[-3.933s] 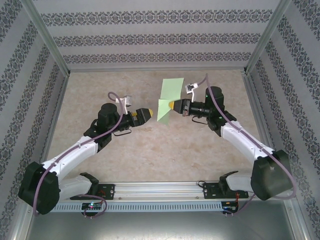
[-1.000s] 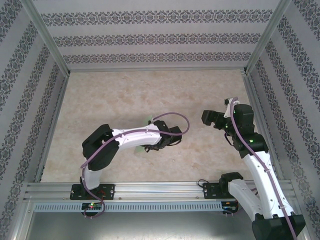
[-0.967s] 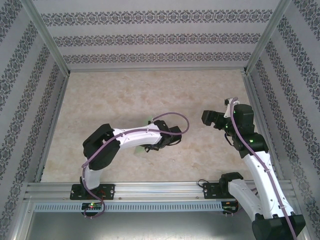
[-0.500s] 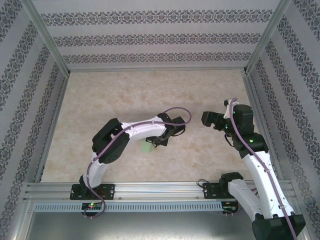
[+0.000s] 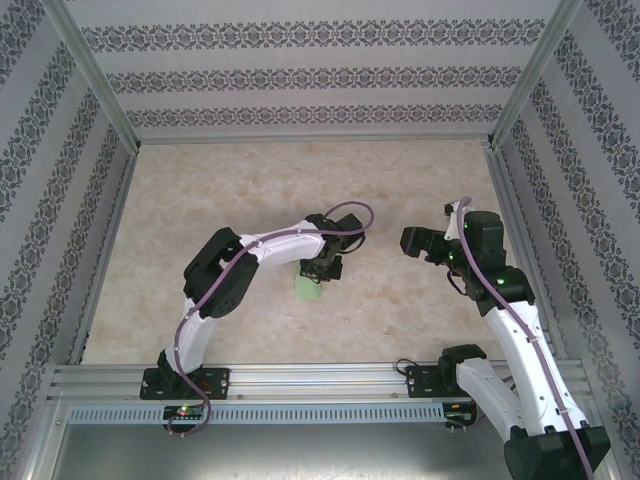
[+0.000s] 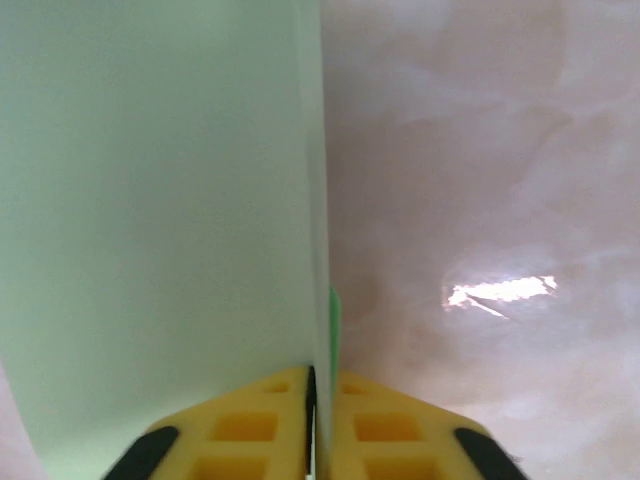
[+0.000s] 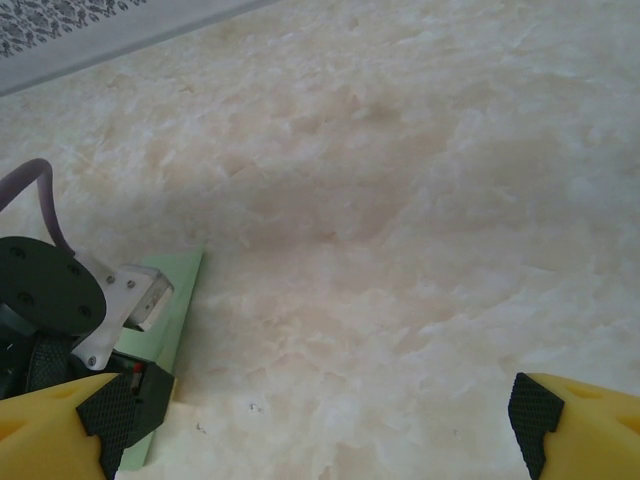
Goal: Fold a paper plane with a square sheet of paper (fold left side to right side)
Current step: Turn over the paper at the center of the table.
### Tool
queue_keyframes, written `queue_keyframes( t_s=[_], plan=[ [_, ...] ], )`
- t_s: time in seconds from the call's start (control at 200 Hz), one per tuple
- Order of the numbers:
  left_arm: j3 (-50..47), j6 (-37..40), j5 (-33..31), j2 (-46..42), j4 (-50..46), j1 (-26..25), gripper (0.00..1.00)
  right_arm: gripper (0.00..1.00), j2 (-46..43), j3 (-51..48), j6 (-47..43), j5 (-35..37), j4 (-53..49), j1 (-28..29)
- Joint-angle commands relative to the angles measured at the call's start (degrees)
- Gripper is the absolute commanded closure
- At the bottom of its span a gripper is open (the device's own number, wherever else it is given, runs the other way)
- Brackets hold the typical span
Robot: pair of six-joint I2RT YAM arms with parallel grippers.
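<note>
The square sheet of paper (image 5: 306, 288) is pale mint green and folded into a narrow piece near the table's middle. Whether it has the paper plane's shape I cannot tell. My left gripper (image 5: 318, 272) points down at it. In the left wrist view the yellow fingers (image 6: 250, 430) are pinched on the paper's edge (image 6: 150, 200), which rises as a broad green face to the left of my left gripper (image 6: 318, 385). My right gripper (image 5: 408, 240) hovers to the right, apart from the paper. Its jaws (image 7: 320, 440) stand wide open with nothing between them. The paper (image 7: 175, 300) lies at the left of that view.
The marble-patterned tabletop (image 5: 250, 190) is bounded by patterned walls at the back and sides and a metal rail (image 5: 320, 385) along the near edge. The left arm's wrist and cable (image 7: 50, 300) sit beside the paper.
The left arm has come down and closed its gripper on the folded paper. The right arm has moved aside and opened its gripper.
</note>
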Motion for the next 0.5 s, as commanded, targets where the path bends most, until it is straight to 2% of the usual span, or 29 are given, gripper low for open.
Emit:
queue_keyframes(
  t_s=[0.0, 0.18, 0.375, 0.495],
  plan=[
    [1.46, 1.28, 2.82, 0.15, 2.17, 0.55, 0.81, 0.02, 0.78, 0.05, -1.05, -2.13, -1.26, -0.73],
    [-0.29, 2.45, 3.22, -3.85, 4.05, 0.57, 0.71, 0.02, 2.69, 0.05, -0.26, -4.23, -0.76, -0.73],
    [-6.47, 5.41, 6.24, -13.13, 10.75, 1.47, 0.5, 0.02, 8.38, 0.08, 1.36, -14.13, 2.22, -0.59],
    [-12.69, 5.59, 9.07, -19.89, 16.08, 3.33, 0.43, 0.02, 13.04, -0.49, 3.52, -17.84, 6.26, 0.92]
  ],
)
